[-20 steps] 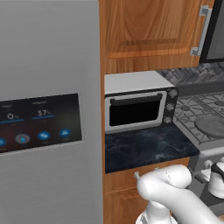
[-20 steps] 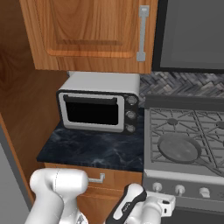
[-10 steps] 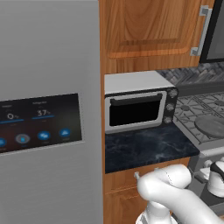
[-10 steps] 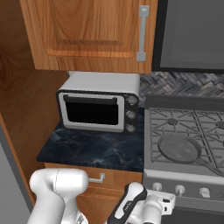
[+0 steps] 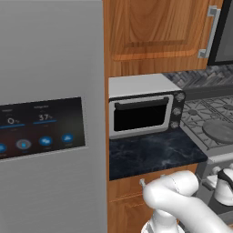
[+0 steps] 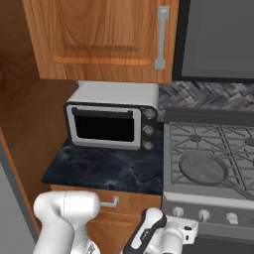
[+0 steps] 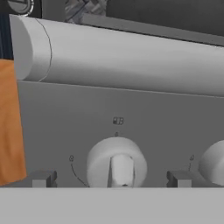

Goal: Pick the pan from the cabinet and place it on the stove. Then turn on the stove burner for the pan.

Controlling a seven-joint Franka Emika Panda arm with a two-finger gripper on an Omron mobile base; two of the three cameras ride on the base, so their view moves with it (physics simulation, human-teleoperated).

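Fingertips (image 7: pixel 43 178) of the gripper (image 7: pixel 111 179) stand far apart at the bottom of the hand view, jaws spread wide and holding nothing, one on each side of a round knob (image 7: pixel 116 161) on the stove (image 6: pixel 208 198) front. A second knob (image 7: pixel 214 164) shows at the right edge, and a thick grey bar (image 7: pixel 127 57) runs across above them. In the right base view the gripper hangs low before the stove's front, just under the knob row. On the stove top sits the pan (image 6: pixel 203 167), round and dark, on the near left grate. Left of the stove a dark counter (image 6: pixel 99 171) carries a toaster oven (image 6: pixel 111 121). Above it hangs the cabinet (image 6: pixel 99 37), its door closed. A fridge (image 5: pixel 50 118) with a lit panel stands at far left.
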